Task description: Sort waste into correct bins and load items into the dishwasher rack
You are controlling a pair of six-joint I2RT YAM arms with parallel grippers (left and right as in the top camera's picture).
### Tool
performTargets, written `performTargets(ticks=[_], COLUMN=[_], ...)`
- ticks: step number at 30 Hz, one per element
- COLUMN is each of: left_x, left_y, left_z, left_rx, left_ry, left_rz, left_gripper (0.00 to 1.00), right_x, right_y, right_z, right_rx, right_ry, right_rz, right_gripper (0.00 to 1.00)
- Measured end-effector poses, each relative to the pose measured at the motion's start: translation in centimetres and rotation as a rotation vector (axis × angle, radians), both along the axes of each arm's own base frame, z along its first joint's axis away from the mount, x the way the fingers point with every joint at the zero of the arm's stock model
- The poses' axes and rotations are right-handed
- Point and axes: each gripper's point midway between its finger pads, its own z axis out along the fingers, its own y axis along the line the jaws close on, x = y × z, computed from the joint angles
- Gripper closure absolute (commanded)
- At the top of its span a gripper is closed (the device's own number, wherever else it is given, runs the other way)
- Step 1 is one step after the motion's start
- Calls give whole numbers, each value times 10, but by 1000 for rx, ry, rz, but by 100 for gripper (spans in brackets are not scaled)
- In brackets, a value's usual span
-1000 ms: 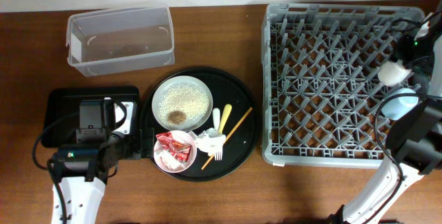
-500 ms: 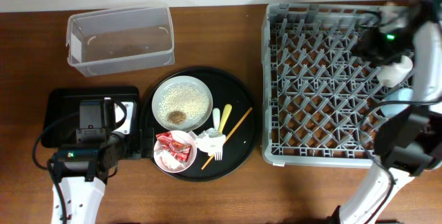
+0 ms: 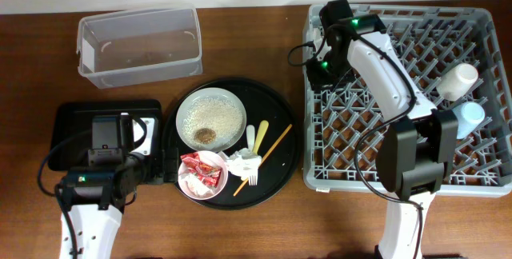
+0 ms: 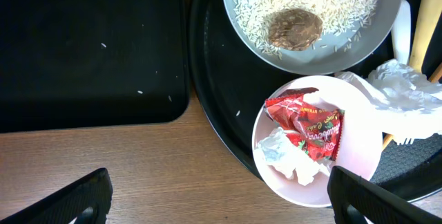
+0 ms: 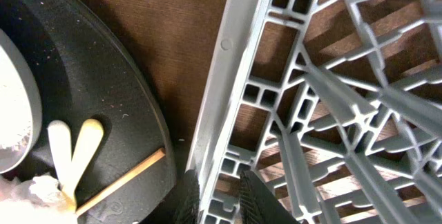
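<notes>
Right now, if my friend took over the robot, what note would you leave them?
Left gripper: open, empty, near the pink bowl.
Right gripper: mostly closed, empty, above the rack's left rim.
Done: white cup and blue cup sit in the rack.
Left: wrappers, napkin, rice and brown lump go to the clear tub or black tray. Then plate, bowl, cutlery and chopsticks go in the rack.

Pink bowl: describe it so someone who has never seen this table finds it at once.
Find the big round black tray mid-table. At its near edge, beside the white plate, sits the small pink bowl. It alone holds red-and-white wrappers.
</notes>
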Motion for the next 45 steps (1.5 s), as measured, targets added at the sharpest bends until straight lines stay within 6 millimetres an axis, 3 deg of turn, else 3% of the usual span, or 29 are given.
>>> performTargets(ticks=[3,4,6,7,12,24,25,28,29,31,32,33,35,37,39,41,45], left_x=[0,0,0,0,0,0,0,0,0,0,0,0,0,0,0,0,0], left_y=[0,0,0,0,0,0,0,0,0,0,0,0,0,0,0,0,0], left_z=[0,0,0,0,0,0,0,0,0,0,0,0,0,0,0,0,0], left_rx=[0,0,0,0,0,0,0,0,0,0,0,0,0,0,0,0,0], left_ry=[0,0,0,0,0,0,0,0,1,1,1,2,1,1,1,1,1], left_rz=[0,0,0,0,0,0,0,0,0,0,0,0,0,0,0,0,0], left_gripper=[1,1,1,1,1,1,1,1,1,1,1,1,1,1,1,1,1], right_x=[-11,-13,-13,-14,-26,-48,-48,-48,-49,-35,-24,2,21,23,5,-15,-39], right_y=[10,12,12,13,14,39,40,44,47,45,40,14,-57,-157,-209,-230,-227], right_z=[-9,-11,-12,-12,-13,-13,-13,-12,-8,16,32,57,66,64,49,26,-9], right_rx=[22,21,21,25,-1,-42,-39,-17,-23,-29,-31,-36,-85,-148,-175,-181,-189], right_ry=[44,51,53,61,118,159,159,160,159,102,55,-44,-81,-73,-10,70,180], right_rz=[16,19,16,-2,-79,-19,-19,-17,-12,-11,-24,-87,-240,-445,-555,-597,-573], right_gripper=[69,72,89,91,92,92,89,52,50,57,72,82,84,85,85,85,85])
